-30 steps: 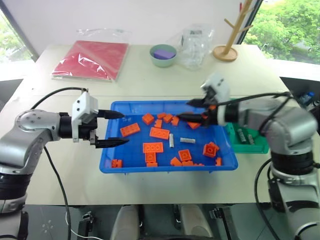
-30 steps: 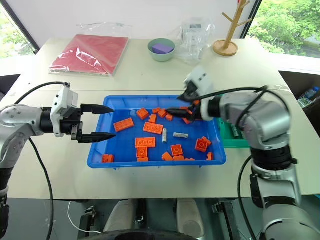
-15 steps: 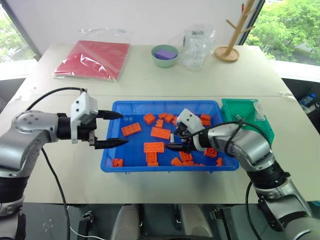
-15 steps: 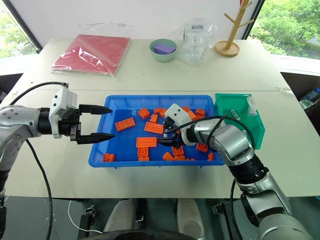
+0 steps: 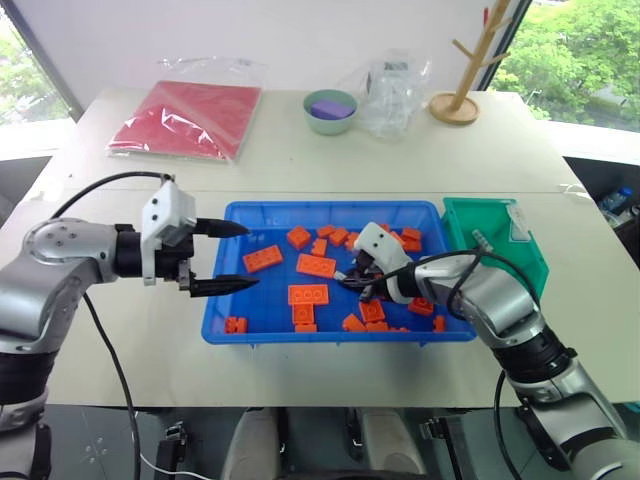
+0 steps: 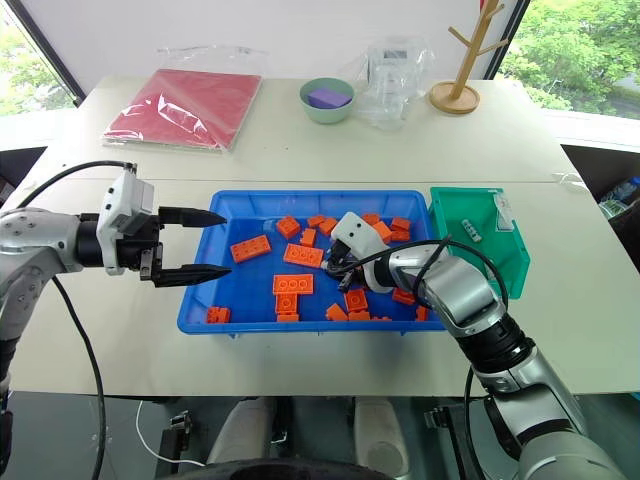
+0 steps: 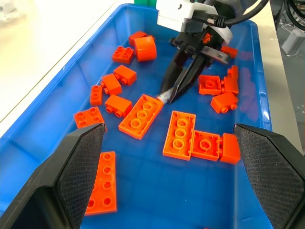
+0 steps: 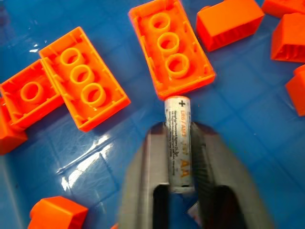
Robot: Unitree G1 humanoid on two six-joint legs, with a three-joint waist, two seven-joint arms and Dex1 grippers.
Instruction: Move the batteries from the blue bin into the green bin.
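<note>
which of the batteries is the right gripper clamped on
The battery marked AA in the blue bin, pinched by the right gripper, plus end touching a three-stud orange brick. Another lies in the blue bin too, and the others lie in the green bin.

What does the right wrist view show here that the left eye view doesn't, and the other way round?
Right wrist view: the printed plus sign and AA lettering on the silver cylindrical battery clamped in the right gripper.

Left eye view: the open left gripper, the small deep green plastic bin, and the pale green round bowl.

Both: the right gripper, orange studded toy bricks, and the shallow bright blue plastic tray.

"AA" and "+" on battery
</note>
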